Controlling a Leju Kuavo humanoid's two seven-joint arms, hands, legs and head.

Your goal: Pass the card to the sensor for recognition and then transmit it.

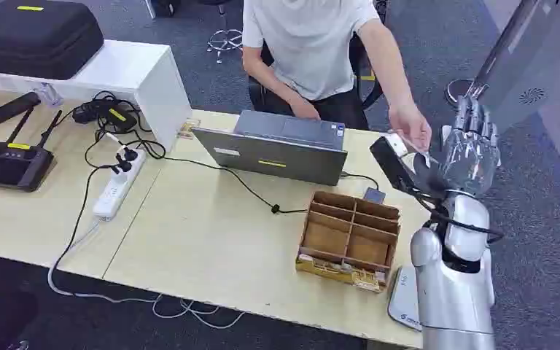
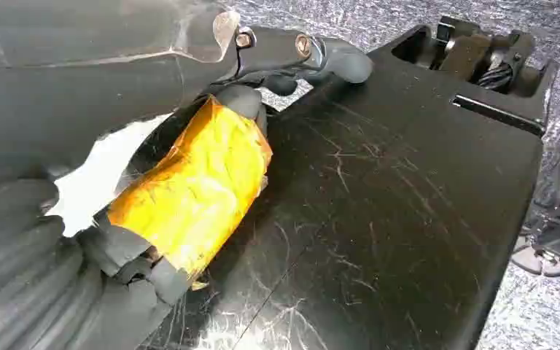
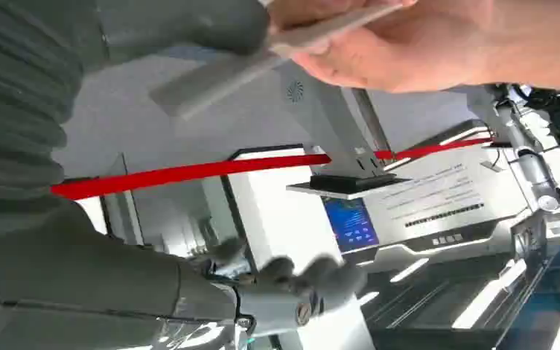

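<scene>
The left robot hand is hanging by the robot's body, holding nothing I can make out; how far it is closed I cannot tell. Beyond the surface, a person's hand is holding out the card, a thin, flat, plain grey rectangle. It is probably light, stiff and slick, so pinching across its faces near the free end is looking best. The right robot hand is waiting raised just beside it, fingers spread, gripping nothing.

On the pale wooden surface a grey open laptop lies at the far edge, a brown cardboard divided box near the front right corner, a white power strip and a black router toward the left edge.
</scene>
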